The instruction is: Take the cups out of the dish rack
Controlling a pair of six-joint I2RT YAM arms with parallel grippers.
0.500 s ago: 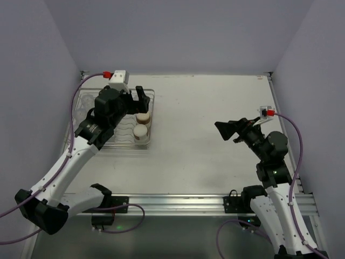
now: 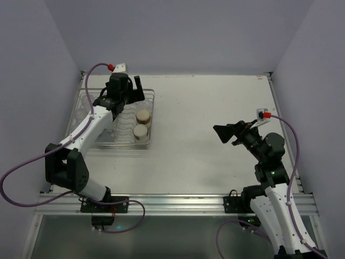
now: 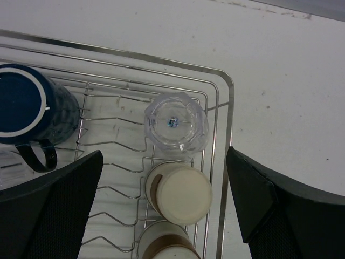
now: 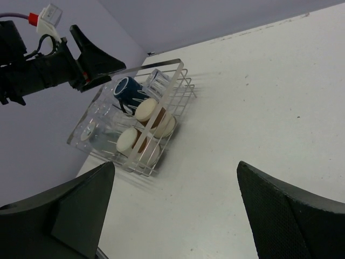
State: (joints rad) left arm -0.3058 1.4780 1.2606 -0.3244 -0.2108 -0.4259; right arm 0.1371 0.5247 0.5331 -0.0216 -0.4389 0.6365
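The dish rack (image 3: 229, 108) sits at the far left of the worktop (image 2: 205, 108). In it a clear tumbler (image 3: 176, 122) stands in the corner, a dark blue mug (image 3: 27, 105) is beside it, and two brown-tan cups (image 3: 180, 194) line up with the tumbler along the rim. My left hand (image 3: 164, 155) hovers over them, fingers apart, gripping nothing. My right hand (image 4: 175, 166) hangs over the worktop's right side, fingers spread wide and empty, well apart from the rack.
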